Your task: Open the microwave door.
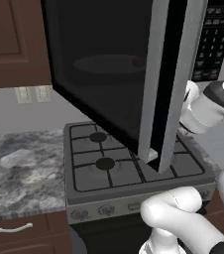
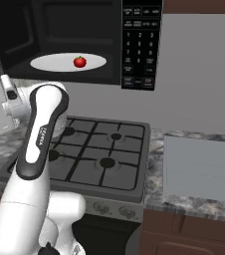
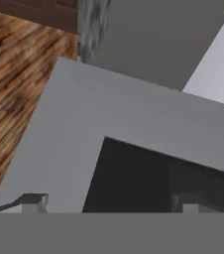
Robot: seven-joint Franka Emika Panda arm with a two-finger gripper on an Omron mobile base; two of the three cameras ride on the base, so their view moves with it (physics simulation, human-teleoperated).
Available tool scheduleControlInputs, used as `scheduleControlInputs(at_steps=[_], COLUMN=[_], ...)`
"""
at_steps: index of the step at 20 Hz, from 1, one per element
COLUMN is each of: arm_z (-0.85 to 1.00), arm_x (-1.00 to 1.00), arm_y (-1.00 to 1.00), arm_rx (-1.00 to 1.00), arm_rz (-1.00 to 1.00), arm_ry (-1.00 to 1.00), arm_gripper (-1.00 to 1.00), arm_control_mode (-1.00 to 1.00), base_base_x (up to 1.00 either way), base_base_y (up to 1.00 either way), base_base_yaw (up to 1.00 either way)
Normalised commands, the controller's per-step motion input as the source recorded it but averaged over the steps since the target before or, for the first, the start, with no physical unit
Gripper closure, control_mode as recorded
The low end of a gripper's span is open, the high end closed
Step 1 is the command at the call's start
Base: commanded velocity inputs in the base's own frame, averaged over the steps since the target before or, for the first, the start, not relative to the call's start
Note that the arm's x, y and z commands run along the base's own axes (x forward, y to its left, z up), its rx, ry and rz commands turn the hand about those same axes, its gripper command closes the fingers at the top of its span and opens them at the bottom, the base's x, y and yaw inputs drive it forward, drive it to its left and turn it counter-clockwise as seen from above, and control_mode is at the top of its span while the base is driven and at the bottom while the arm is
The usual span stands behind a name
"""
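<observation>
1. The big dark glass microwave door (image 1: 109,74) with its black frame stands swung partway open, out over the stove.
2. A silver-grey handle strip (image 1: 153,84) runs up and down along the door's free edge in the left base view.
3. In the hand view, the door's grey inner face (image 3: 84,124) is very close, with its dark window (image 3: 148,178) lower down.
4. The gripper (image 3: 109,203) has its two small dark finger tips spread far apart. Nothing is between them.
5. One finger tip (image 3: 34,201) shows in front of the grey face, the other in front of the dark window. I cannot tell if they touch the door.
6. Inside the open microwave, a small red tomato (image 2: 79,62) sits on a white round plate (image 2: 50,63).
7. The black keypad panel (image 2: 141,45) with buttons is just beside the opening.
8. Below is a grey gas stove (image 2: 99,154) with black grates, set between marbled grey counters (image 1: 20,163).
9. A brown wooden cabinet (image 1: 10,39) hangs on the wall beside the door.
</observation>
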Motion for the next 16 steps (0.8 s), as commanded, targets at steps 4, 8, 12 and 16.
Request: scheduleControlInputs(at_steps=[4,8,12,16], arm_z=[0.0,0.0,0.0,0.04], arm_x=[-0.83,-0.61,-0.59,-0.58], arm_y=[1.0,1.0,0.99,0.46], arm_rx=[0.0,0.0,0.0,0.0], arm_rz=[0.18,0.14,0.11,0.04], arm_ry=[-0.08,-0.05,-0.06,-0.14], arm_gripper=[-1.0,-1.0,-1.0,-1.0], arm_control_mode=[-1.0,-1.0,-1.0,-1.0], base_base_x=[0.0,0.0,0.0,0.0], base_base_y=[0.0,0.0,0.0,0.0], base_base_yaw=[0.0,0.0,0.0,0.0])
